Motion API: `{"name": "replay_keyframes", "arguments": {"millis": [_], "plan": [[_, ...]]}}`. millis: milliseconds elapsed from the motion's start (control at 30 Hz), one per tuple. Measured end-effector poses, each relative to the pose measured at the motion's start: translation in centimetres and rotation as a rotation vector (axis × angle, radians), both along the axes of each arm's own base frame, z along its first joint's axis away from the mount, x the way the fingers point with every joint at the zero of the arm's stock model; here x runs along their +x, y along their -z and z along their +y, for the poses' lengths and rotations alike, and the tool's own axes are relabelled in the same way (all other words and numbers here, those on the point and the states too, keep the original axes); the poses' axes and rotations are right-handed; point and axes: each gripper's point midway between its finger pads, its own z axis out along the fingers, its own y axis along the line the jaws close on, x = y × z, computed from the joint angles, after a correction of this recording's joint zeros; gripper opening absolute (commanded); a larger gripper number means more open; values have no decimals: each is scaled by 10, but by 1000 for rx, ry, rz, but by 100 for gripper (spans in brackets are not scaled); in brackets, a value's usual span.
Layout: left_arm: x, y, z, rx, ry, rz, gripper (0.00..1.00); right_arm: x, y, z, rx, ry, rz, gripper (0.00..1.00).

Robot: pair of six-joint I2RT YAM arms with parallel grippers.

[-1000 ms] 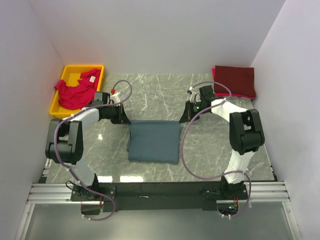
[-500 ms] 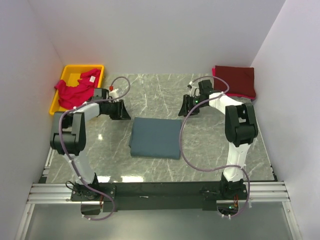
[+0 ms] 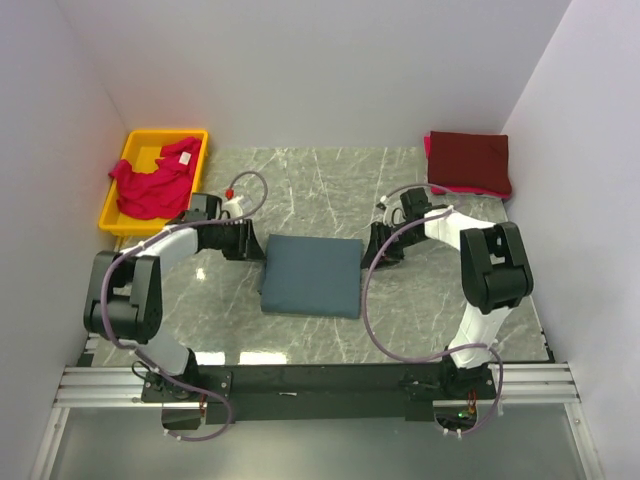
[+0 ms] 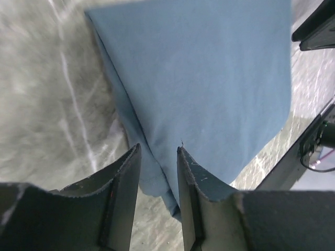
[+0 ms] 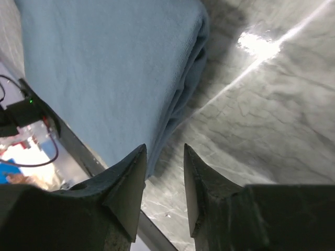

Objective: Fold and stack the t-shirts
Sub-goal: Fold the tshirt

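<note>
Dead centre on the tabletop (image 3: 300,180) is the slate blue-grey t-shirt (image 3: 311,276), folded into a flat pad that's close to square, maybe a touch longer along 9-to-3 in the top view.

You've got 1 arm at each far corner. The left end effector (image 3: 252,246) is at the pad's 10 o'clock corner and the right end effector (image 3: 378,250) at its 2 o'clock corner, so the cloth lies toward 4 o'clock from the left one and 8 o'clock from the right one. Neither arm is clearly nearer, I'd call it even.

Both are parted only narrowly and gripping nothing. On the left wrist cam the shirt's folded edge runs right under the gap, and on the right wrist cam the layered edge sits just beside it with bare marble showing through.

The maroon t-shirt (image 3: 470,162) lies folded at 2 o'clock, well apart, and looks like the stack spot to me. The pinkish-red t-shirt (image 3: 150,185) is crumpled in the yellow bin (image 3: 165,135) at 10 o'clock.

Hard to make out:
- From above, the wrists hide the fingertips.
- I can't tell if any tip touches the cloth.
- Both wrist cams crop the pad's edges.
</note>
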Motion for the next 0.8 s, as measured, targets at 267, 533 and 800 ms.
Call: {"name": "replay_keyframes", "arguments": {"millis": [267,533,800], "plan": [[-10,25,-13,6,30,88,37,-13,12,13,42,-39,74,39],[-15,47,-13,11,23,165,29,-21,20,22,57,-69,115,29],[-15,47,-14,5,26,170,1,-18,19,24,59,-72,116,0]]}}
